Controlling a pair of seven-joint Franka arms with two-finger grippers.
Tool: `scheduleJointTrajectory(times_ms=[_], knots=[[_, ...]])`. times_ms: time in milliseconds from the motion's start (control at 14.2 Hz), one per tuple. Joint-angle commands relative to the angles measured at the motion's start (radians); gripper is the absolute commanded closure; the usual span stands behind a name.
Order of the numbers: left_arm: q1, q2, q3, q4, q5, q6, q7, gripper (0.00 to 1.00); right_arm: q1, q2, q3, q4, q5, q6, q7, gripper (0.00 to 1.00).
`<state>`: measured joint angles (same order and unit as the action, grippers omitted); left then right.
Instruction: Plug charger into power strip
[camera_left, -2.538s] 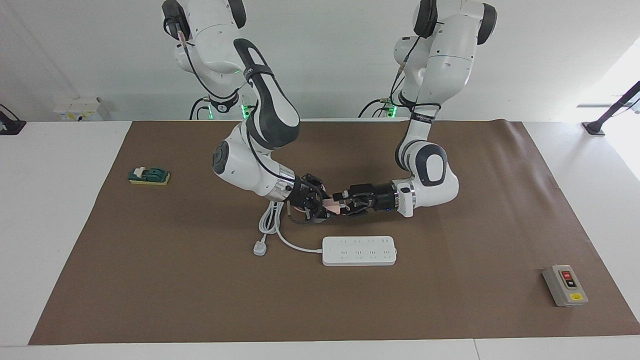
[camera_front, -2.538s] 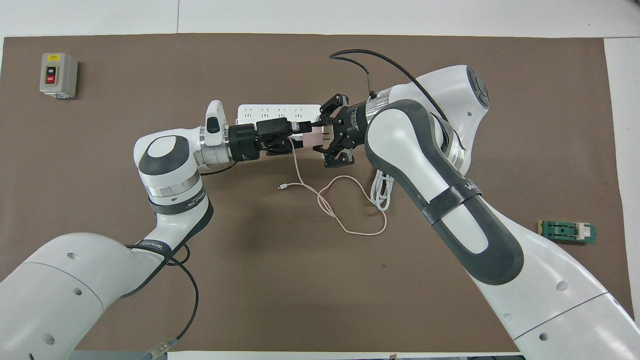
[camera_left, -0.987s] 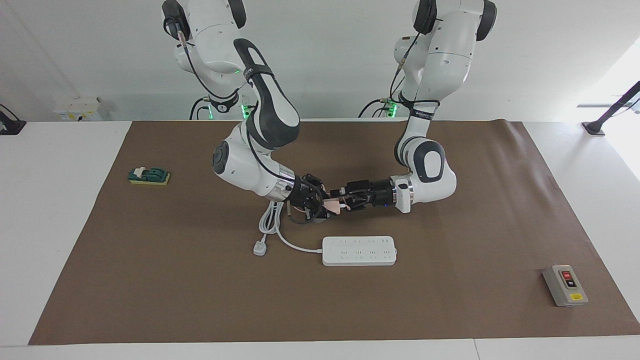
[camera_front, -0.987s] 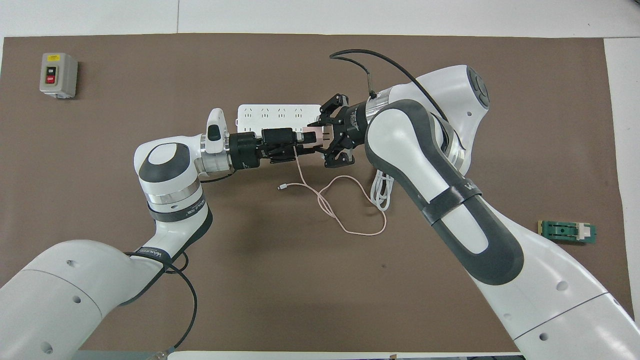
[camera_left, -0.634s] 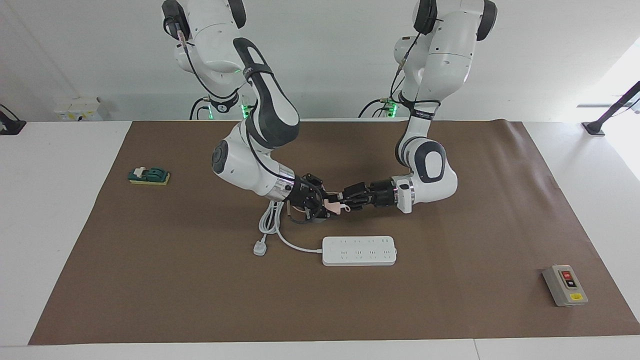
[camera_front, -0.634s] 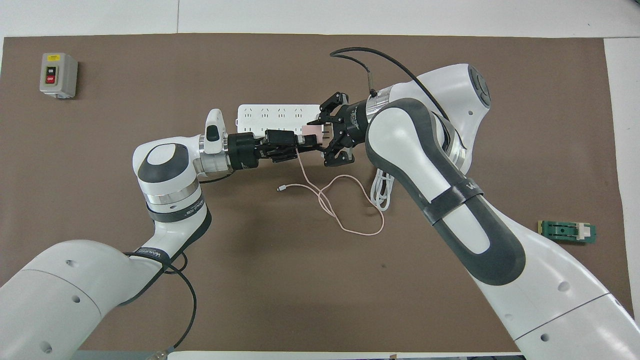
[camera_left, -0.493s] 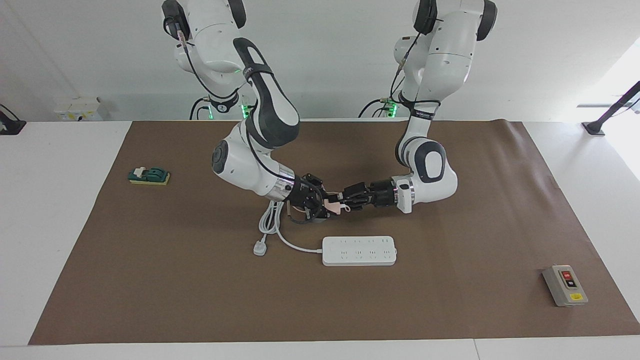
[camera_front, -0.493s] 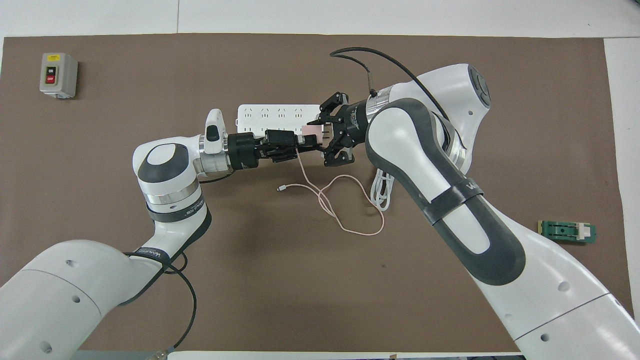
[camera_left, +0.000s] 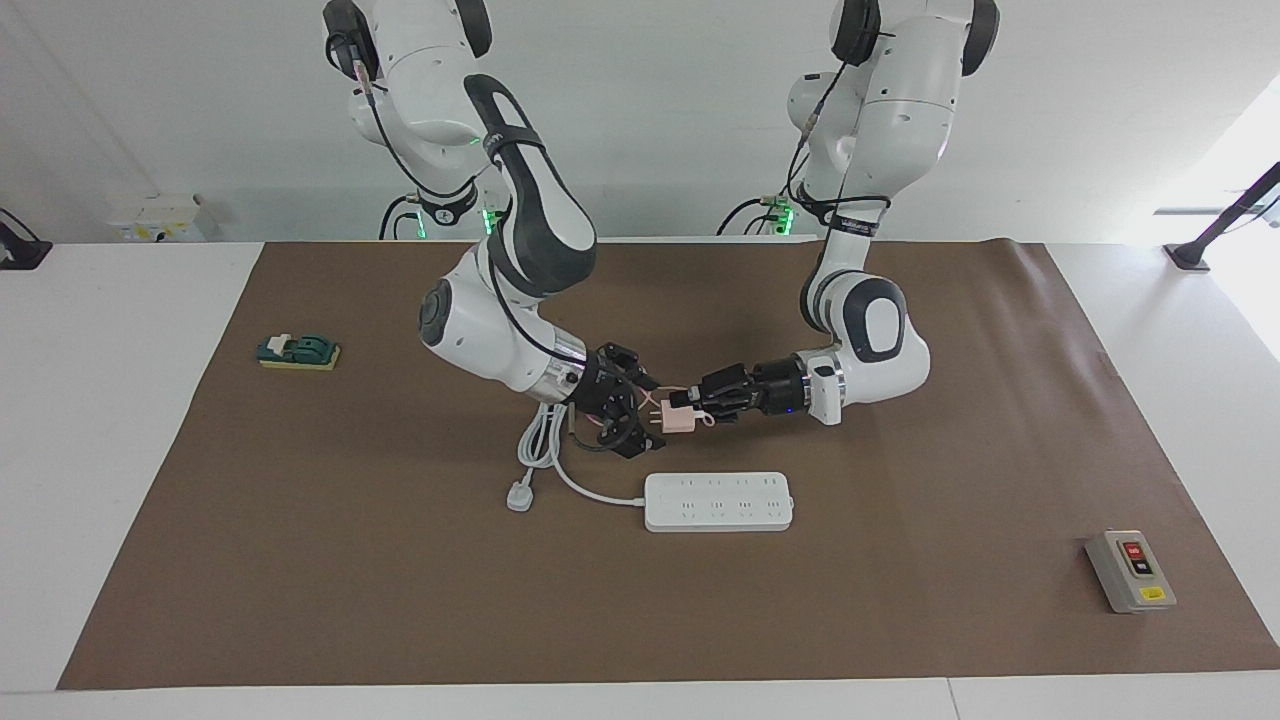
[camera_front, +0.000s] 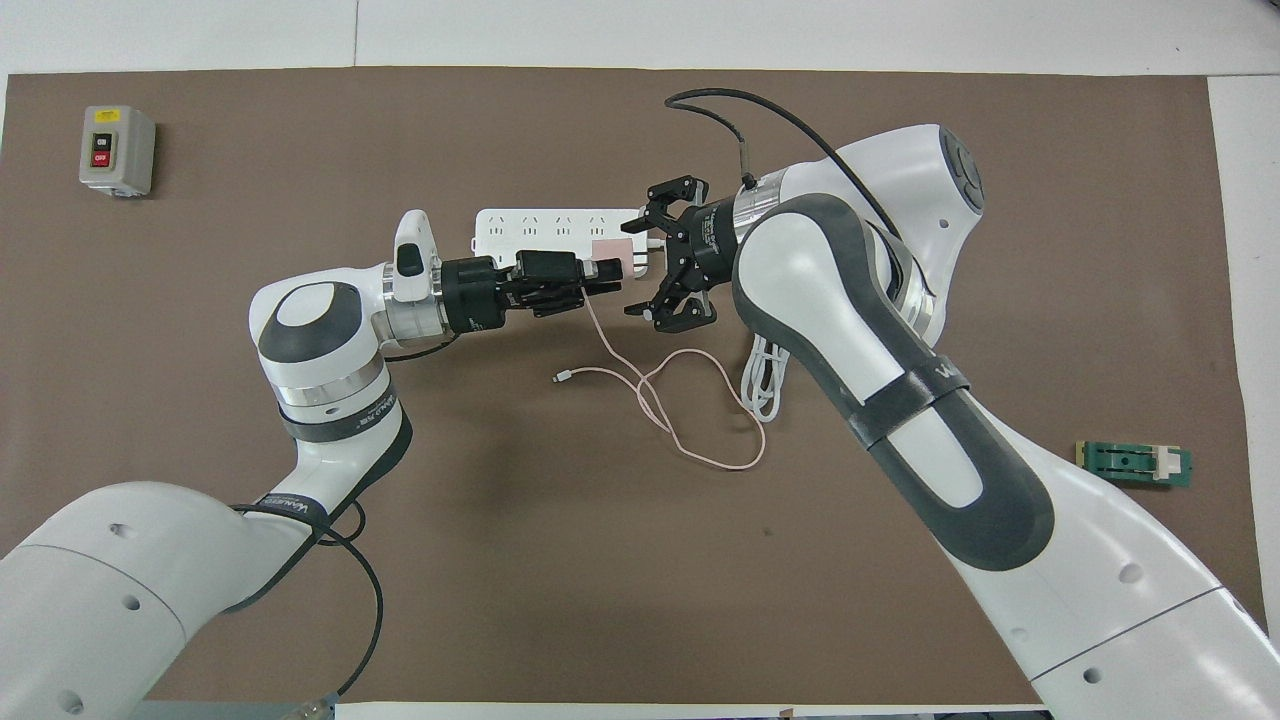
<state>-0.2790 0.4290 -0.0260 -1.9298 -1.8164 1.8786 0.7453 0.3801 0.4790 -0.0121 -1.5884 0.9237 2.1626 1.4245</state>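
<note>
The pale-pink charger (camera_left: 681, 421) (camera_front: 609, 251) is held in the air over the mat, just on the robots' side of the white power strip (camera_left: 718, 501) (camera_front: 540, 226). My left gripper (camera_left: 692, 408) (camera_front: 611, 272) is shut on it, its prongs pointing at my right gripper. My right gripper (camera_left: 634, 404) (camera_front: 641, 267) is open beside the charger, fingers spread wide and apart from it. The thin pink cable (camera_front: 700, 445) hangs down and loops on the mat, ending in a white connector (camera_front: 564, 377).
The strip's thick white cord (camera_left: 541, 440) (camera_front: 764, 377) lies coiled under the right arm, its three-pin plug (camera_left: 519, 495) beside the strip. A grey switch box (camera_left: 1130, 571) (camera_front: 117, 150) sits toward the left arm's end. A green part (camera_left: 298, 352) (camera_front: 1134, 464) sits toward the right arm's end.
My right gripper has opened and let go of the charger. My left gripper now holds it alone and has drawn it slightly away from the right gripper, toward the left arm's end.
</note>
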Motion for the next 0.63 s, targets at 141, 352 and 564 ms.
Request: scheduleJointTrajectory(times_ms=[141,352,564], knots=[[0.082,-0.107,0.0,-0.024,0.174,0.034,-0.061,1.0,-0.087,-0.029,0.0,0.015,-0.008,-0.042,0.022,0.0],[0.18,-0.224,0.0,-0.029,0.438,0.019,-0.244,1.0,-0.15,-0.066,-0.006,0.015,-0.104,-0.107,0.013,0.0],[0.34,-0.291,0.0,0.038,0.772,-0.16,-0.443,1.0,-0.184,-0.101,-0.006,0.015,-0.224,-0.161,-0.005,0.0]])
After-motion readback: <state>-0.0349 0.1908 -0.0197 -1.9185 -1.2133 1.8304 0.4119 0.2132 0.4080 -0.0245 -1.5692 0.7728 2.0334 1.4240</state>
